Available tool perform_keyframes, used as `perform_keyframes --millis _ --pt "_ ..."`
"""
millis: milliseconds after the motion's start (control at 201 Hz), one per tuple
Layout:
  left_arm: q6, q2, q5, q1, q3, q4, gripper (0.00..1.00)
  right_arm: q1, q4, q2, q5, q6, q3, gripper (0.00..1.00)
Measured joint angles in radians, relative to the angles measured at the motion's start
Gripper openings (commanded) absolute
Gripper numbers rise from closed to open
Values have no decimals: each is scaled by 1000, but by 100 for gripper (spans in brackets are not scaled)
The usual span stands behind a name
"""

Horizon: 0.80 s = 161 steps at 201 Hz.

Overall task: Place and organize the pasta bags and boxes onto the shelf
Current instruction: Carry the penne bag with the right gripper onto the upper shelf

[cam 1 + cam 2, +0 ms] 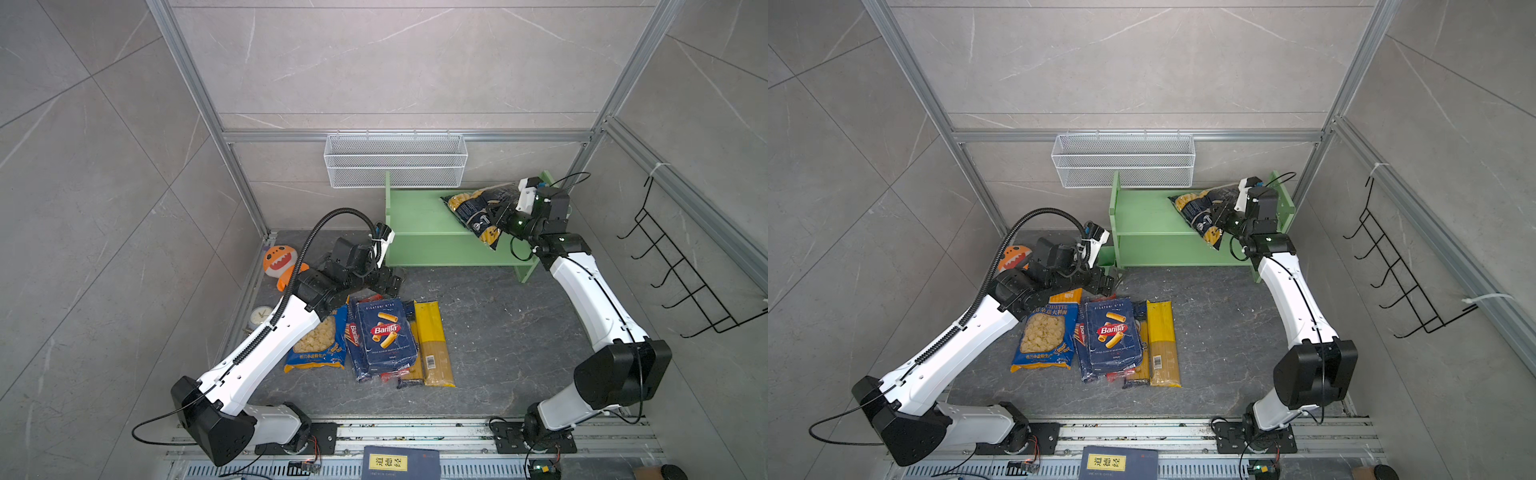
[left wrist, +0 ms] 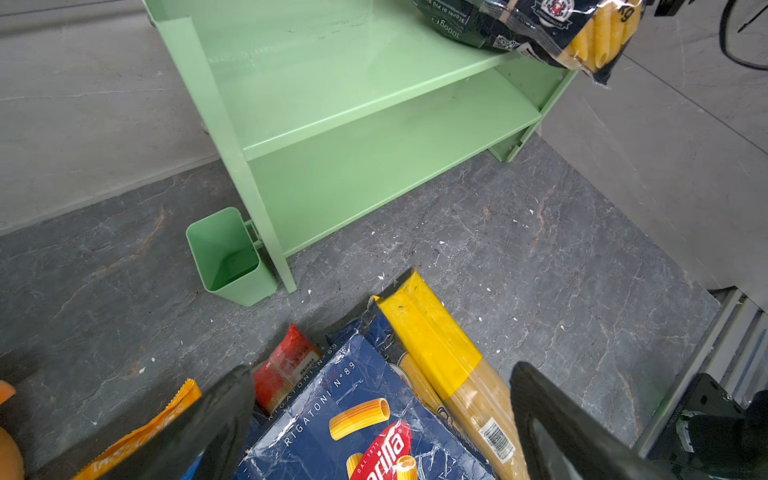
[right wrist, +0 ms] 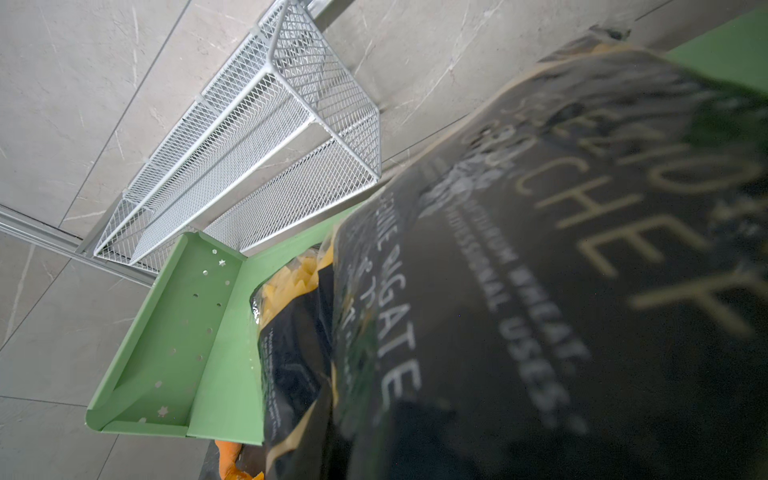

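Leftmost in the floor pile, the orecchiette bag (image 1: pixel 318 345) lies flat, its long axis running near to far. The left gripper (image 2: pixel 382 372) hangs over the pile's far end with its jaws spread wide and nothing between them. Under it the rigatoni box (image 1: pixel 386 336) lies label up, long axis near to far, its heading end toward the shelf (image 1: pixel 419 245). A spaghetti box (image 1: pixel 355 345) lies parallel to it, sticking out from under its left edge. Just right of them lies a yellow pack (image 1: pixel 432 345), also parallel, solid-yellow end toward the shelf. At the right end of the shelf's top tier, the penne bag (image 1: pixel 478 212) lies diagonally, far-left to near-right, near end overhanging the front edge. The right gripper (image 1: pixel 496 214) is clamped on it.
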Motion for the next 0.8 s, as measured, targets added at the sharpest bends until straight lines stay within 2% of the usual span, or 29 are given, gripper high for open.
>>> perform_keyframes --millis 558,722,802 --pt "0 0 -1 4 6 0 98 -26 137 54 103 -2 -19 0" --pt "0 0 0 15 6 0 98 -51 212 47 131 1 -69 4" --pt "0 0 1 19 6 0 98 -54 231 36 151 1 -93 10"
